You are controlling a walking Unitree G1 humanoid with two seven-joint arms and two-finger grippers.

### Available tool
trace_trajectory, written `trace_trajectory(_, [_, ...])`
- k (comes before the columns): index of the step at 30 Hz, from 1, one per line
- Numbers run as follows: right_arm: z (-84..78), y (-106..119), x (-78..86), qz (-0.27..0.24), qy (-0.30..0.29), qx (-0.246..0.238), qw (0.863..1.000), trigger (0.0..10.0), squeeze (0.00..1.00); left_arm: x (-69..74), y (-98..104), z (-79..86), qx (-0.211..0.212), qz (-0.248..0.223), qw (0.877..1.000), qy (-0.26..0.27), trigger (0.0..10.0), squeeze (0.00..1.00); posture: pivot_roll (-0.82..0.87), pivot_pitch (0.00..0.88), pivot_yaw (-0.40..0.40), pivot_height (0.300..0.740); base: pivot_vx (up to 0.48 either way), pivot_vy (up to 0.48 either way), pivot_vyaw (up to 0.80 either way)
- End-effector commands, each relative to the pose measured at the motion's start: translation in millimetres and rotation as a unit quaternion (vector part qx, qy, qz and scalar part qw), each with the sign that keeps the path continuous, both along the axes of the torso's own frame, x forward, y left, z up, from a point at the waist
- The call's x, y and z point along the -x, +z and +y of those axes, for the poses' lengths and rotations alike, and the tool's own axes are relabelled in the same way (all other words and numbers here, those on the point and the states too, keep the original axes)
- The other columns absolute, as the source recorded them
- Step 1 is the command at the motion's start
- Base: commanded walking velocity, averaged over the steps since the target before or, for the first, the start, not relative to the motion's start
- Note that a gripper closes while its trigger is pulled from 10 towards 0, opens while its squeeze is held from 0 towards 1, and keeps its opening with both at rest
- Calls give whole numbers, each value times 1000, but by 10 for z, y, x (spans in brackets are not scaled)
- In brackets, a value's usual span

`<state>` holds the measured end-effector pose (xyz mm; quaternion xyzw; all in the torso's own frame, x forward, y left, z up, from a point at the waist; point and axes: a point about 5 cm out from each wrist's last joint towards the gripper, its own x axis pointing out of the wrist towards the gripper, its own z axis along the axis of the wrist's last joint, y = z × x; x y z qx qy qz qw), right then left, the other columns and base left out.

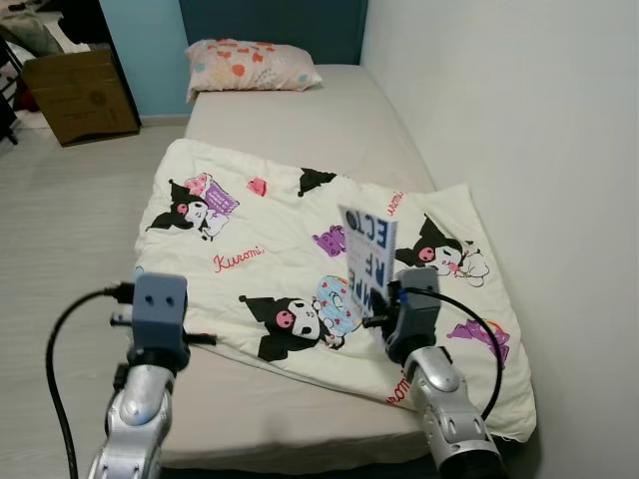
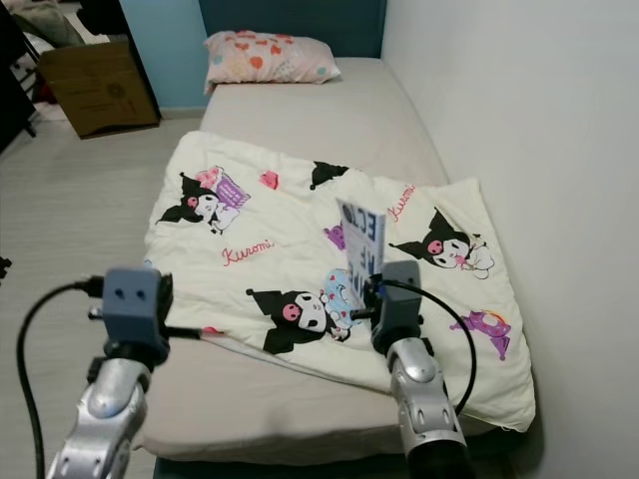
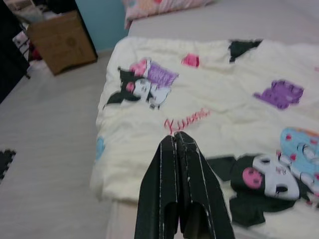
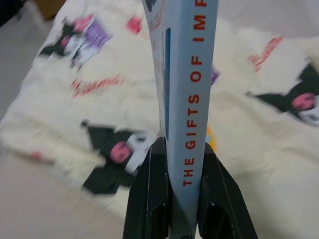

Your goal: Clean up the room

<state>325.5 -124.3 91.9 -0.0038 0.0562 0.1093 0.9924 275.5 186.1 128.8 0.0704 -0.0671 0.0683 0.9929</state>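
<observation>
Here the right gripper (image 4: 185, 164) clamps a light blue book (image 4: 187, 74) by its lower end, one black finger (image 4: 152, 189) on each cover, spine facing the wrist camera with red lettering "THE GIFTS OF IM..." running along it. In the head views the book (image 1: 367, 254) stands upright in the air above the comforter (image 1: 300, 249), held over the middle-right part of the bed, just above a cartoon print of a black-eared character. The comforter is cream with black, pink and purple cartoon figures and red script; it lies spread across the near half of the bed (image 1: 329, 115), its near edge falling short of the foot end, so a strip of grey mattress shows below it. A pillow (image 1: 250, 65) with orange and pink hearts sits at the far head end against the dark blue headboard. White wall runs along the bed's right side. The left gripper (image 3: 180, 149) hovers over the near-left corner of the comforter, fingers (image 3: 169, 189) pressed together with nothing between them, not touching the fabric. A black cable loops from each wrist. A cardboard box (image 1: 80, 95) stands on the pale floor (image 1: 60, 220) at the far left, near the teal wall, with dark clutter beside it that is too cut off to identify.
</observation>
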Motion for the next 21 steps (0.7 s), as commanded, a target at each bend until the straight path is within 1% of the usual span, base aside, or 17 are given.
trace_trajectory(1, [54,-61,12,19,14,12,1000,10000,0,34,-104,6,8,21,1000,1,10000,0,-45,151,-18,740,0,0,0])
trace_trajectory(2, [71,-110,26,30,19,18,999,10000,0,48,-151,2,5,31,1000,3,10000,0,-42,145,-21,740,0,0,0])
trace_trajectory(7, [114,-137,47,33,30,18,999,10000,0,83,-229,12,7,47,999,15,10000,0,-44,142,-21,740,0,0,0])
trace_trajectory(13, [129,-168,63,37,34,18,999,10000,0,103,-253,-15,15,50,999,14,10000,0,-41,143,-22,740,0,0,0])
trace_trajectory(16, [127,-205,71,46,33,19,998,10000,0,108,-261,-22,11,54,998,12,10000,0,-41,143,-23,740,0,0,0])
trace_trajectory(21, [123,-214,76,48,33,19,998,10000,0,117,-267,-30,9,55,998,10,10000,0,-39,144,-24,740,0,0,0])
